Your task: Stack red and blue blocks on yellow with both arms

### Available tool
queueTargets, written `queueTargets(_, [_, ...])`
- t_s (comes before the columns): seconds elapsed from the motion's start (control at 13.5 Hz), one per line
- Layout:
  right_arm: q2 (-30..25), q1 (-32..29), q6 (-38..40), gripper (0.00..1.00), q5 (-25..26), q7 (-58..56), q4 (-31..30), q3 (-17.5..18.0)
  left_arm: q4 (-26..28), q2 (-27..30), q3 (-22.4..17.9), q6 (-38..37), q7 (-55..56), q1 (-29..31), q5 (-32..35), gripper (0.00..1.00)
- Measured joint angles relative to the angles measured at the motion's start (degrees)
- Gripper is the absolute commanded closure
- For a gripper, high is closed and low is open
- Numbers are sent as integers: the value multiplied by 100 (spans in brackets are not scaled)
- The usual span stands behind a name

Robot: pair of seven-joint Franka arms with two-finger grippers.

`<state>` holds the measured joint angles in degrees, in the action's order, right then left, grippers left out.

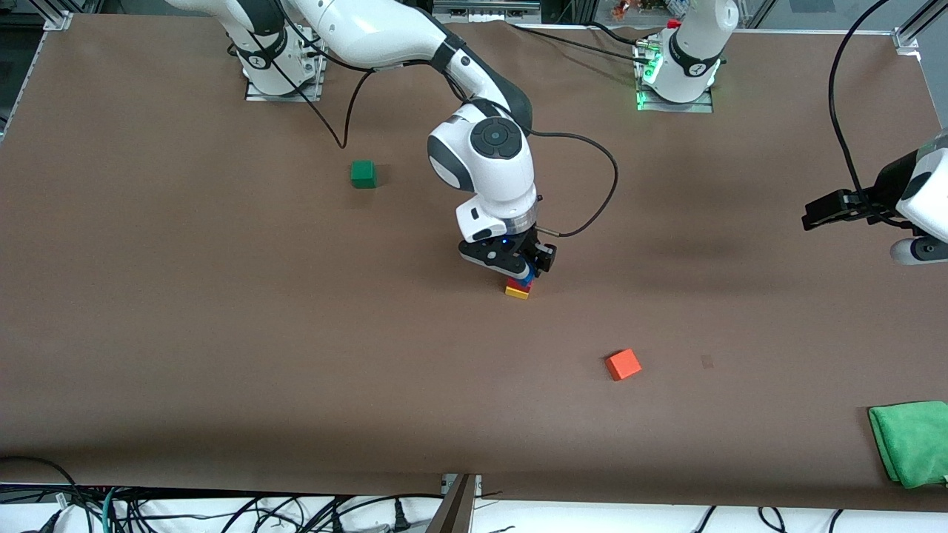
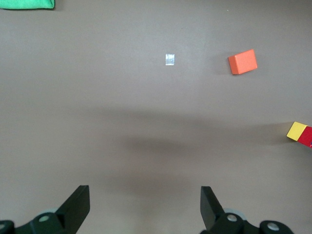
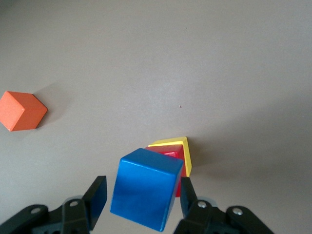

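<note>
The yellow cube (image 1: 516,293) sits mid-table with the deep red cube (image 1: 516,284) on it and the blue cube (image 1: 526,276) on top. My right gripper (image 1: 527,268) is low over this stack. In the right wrist view the right gripper (image 3: 142,190) stands open around the blue cube (image 3: 146,194), with a gap at one finger. The blue cube looks turned relative to the red cube (image 3: 169,154) and the yellow cube (image 3: 187,152). My left gripper (image 1: 822,211) waits open and empty at the left arm's end of the table; it shows open in the left wrist view (image 2: 145,204).
An orange-red cube (image 1: 623,364) lies nearer the front camera than the stack. A green cube (image 1: 363,174) lies farther back, toward the right arm's end. A green cloth (image 1: 911,442) lies at the front corner by the left arm's end. A black cable (image 1: 592,200) loops beside the right wrist.
</note>
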<state>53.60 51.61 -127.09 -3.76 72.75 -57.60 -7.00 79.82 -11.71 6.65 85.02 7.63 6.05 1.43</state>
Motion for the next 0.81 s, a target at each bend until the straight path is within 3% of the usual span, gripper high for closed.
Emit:
queueTargets(0.07, [0,-1,20,20,0,-1,4,-4,0,0,0,5,0,0,0,0])
queueTargets(0.22, [-6,-46,294,1,0,-5,75,-9,0,0,0,11,-2,0,0,0])
queueTargets(0.44, [-286,-342,1042,0,-1,-466,313,-14,-3,0,1,13,-2,0,0,0])
queueTargets(0.66, [-919,-816,1889,0,-32,-1147,341,-30,-6,0,1,14,-2,0,0,0])
queueTargets(0.81, [-1346,-1315,2503,0,-432,-1978,211,-49,-6,0,1,14,-2,0,0,0])
